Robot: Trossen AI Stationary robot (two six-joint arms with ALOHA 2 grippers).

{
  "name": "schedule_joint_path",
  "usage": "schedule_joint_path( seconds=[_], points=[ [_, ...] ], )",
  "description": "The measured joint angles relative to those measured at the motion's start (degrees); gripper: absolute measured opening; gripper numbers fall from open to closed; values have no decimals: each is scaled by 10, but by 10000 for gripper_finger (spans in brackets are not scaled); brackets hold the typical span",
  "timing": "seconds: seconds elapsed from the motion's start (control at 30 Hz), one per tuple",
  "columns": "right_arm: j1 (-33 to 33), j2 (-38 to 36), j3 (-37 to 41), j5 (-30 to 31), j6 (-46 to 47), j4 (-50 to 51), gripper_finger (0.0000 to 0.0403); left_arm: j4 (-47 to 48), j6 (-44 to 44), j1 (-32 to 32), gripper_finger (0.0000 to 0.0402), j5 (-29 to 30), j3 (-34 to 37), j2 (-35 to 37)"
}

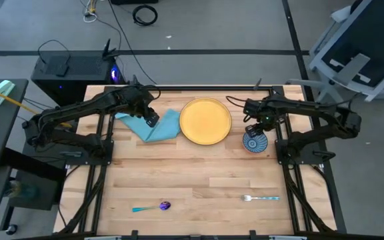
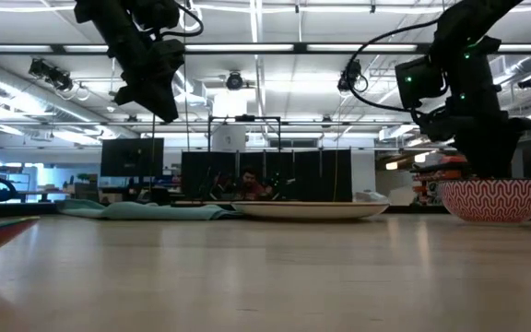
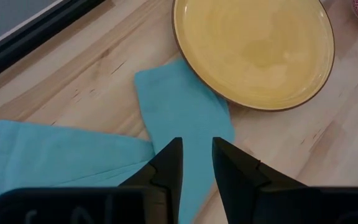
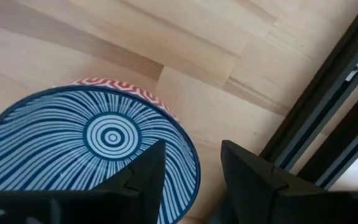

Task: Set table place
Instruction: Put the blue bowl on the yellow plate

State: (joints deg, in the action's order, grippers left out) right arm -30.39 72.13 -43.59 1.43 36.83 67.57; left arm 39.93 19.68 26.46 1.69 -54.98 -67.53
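Observation:
The yellow plate [image 1: 205, 121] lies flat at the table's far middle. The light blue napkin [image 3: 179, 112] lies rumpled on the wood to its left, one corner reaching the plate's rim. My left gripper [image 3: 196, 144] hangs open well above the napkin [image 1: 153, 127], holding nothing. The small bowl [image 4: 92, 143], blue-striped inside and red-patterned outside [image 2: 493, 200], stands right of the plate. My right gripper [image 4: 192, 149] points down, open, with one finger over the bowl's inside and one outside its rim. No touch shows.
The purple-headed spoon [image 1: 153, 207] and the fork [image 1: 261, 198] lie near the table's near edge, with bare wood between them and the plate. A black rail [image 4: 328, 106] runs close beside the bowl on the right. Both arm bases stand at the table's sides.

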Motion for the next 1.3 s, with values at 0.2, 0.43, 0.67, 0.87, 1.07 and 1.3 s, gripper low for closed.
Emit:
schedule_joint_path(
  seconds=[0.2, 0.43, 0.67, 0.87, 1.07, 1.3],
  points=[
    [0, 26, 0, 0, -7, -17, 160, 0, 0, 0, 94, 0, 0, 0],
    [0, 53, 0, 0, -11, -35, 158, 0, 0, 0, 94, 0, 0, 0],
    [0, 77, 0, 0, -11, -35, 143, 0, 2, 0, 90, 0, 0, 0],
    [0, 89, 0, 0, -13, -37, 118, 1, 3, 0, 95, 0, 0, 0],
    [0, 92, 0, -5, -15, -42, 70, 1, 7, 0, 91, 0, 0, 0],
    [1, 86, -2, -15, -38, -48, 18, 1, 7, 0, 83, 0, 0, 0]
  ],
)
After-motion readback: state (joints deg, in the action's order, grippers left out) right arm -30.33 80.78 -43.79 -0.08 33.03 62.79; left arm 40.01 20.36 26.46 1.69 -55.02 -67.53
